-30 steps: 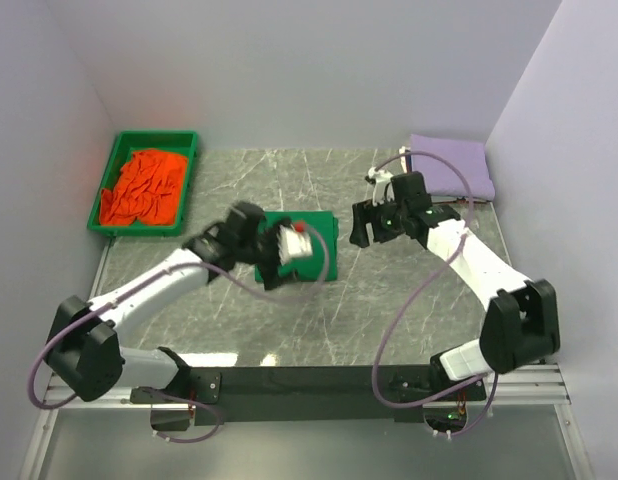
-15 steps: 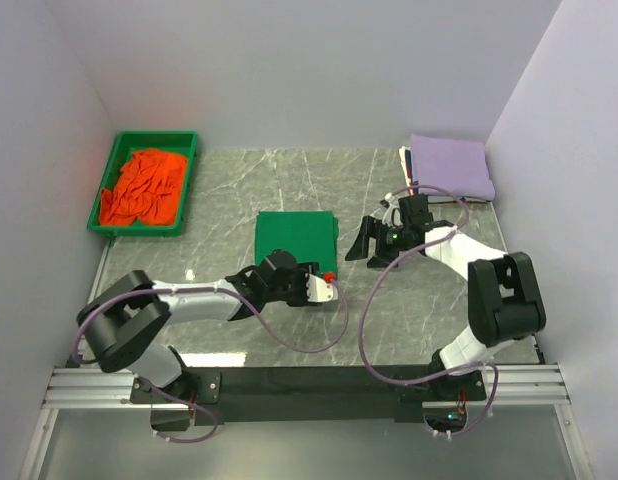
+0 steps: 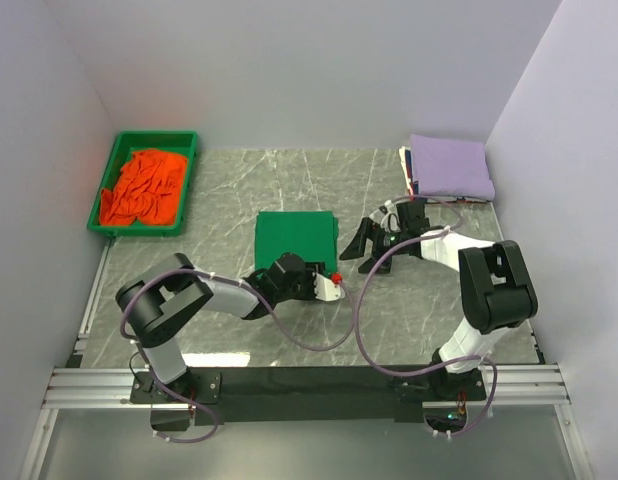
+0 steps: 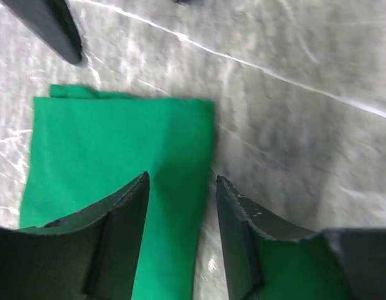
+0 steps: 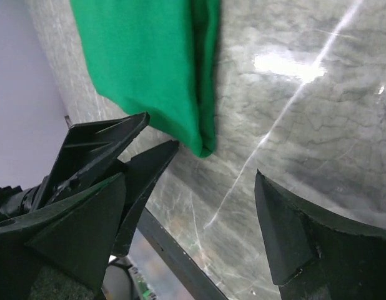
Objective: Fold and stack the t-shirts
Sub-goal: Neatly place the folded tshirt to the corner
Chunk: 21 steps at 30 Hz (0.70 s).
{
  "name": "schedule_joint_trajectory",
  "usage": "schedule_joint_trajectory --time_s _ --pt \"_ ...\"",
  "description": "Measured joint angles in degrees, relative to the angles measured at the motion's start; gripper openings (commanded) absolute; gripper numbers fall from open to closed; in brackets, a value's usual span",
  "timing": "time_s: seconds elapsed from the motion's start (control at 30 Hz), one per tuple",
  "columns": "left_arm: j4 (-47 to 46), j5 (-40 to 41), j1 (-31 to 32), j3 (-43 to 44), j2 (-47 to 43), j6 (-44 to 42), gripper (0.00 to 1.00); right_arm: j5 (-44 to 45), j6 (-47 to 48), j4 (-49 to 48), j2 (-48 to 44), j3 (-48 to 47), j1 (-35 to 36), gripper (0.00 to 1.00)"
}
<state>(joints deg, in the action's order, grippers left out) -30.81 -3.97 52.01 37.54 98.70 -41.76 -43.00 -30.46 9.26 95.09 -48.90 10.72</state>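
Observation:
A folded green t-shirt (image 3: 294, 237) lies flat mid-table. My left gripper (image 3: 317, 276) is low at its near right corner. In the left wrist view the fingers (image 4: 127, 225) stand apart over the green t-shirt (image 4: 112, 150), one over cloth and one over bare table, with the shirt's edge between them; my left gripper (image 4: 182, 178) grips nothing. My right gripper (image 3: 365, 250) hovers wide open just right of the shirt. The right wrist view shows the shirt's folded corner (image 5: 204, 145) ahead of my right gripper (image 5: 190, 181). A folded lavender t-shirt (image 3: 449, 166) tops a stack at the back right.
A green plastic tray (image 3: 189, 150) at the back left holds a crumpled orange t-shirt (image 3: 141, 186). White walls close in the table on three sides. The right gripper's finger (image 4: 49, 25) shows beyond the shirt in the left wrist view.
My left gripper came back from above the green shirt to its near right corner, and its jaws narrowed. My right gripper dropped and moved in toward the shirt's right edge.

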Motion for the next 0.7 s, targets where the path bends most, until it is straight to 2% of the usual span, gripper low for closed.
schedule_joint_trajectory --time_s 0.03,0.1,0.13,0.27,0.47,0.7 --pt "-0.9 0.3 0.0 0.2 0.7 -0.3 0.48 -0.1 -0.5 -0.5 0.7 0.2 0.0 0.9" --pt "-1.8 0.5 0.0 0.4 1.6 -0.6 0.34 -0.2 -1.5 -1.0 1.7 0.5 0.0 0.91" --pt "-1.6 0.6 0.0 0.5 1.8 -0.8 0.22 -0.3 -1.7 -1.1 2.0 0.6 0.0 0.91" --pt "-0.4 0.6 -0.1 0.7 2.3 -0.7 0.01 -0.4 -3.7 -4.4 2.1 1.8 -0.1 0.93" --pt "6.9 -2.8 -2.4 4.5 0.7 5.5 0.01 -0.8 -14.2 -19.3 0.1 11.1 -0.1 0.94" --pt "13.3 -7.8 -5.1 9.0 -2.9 14.5 0.01 2.1 -27.9 -37.6 1.6 16.9 -0.1 0.95"
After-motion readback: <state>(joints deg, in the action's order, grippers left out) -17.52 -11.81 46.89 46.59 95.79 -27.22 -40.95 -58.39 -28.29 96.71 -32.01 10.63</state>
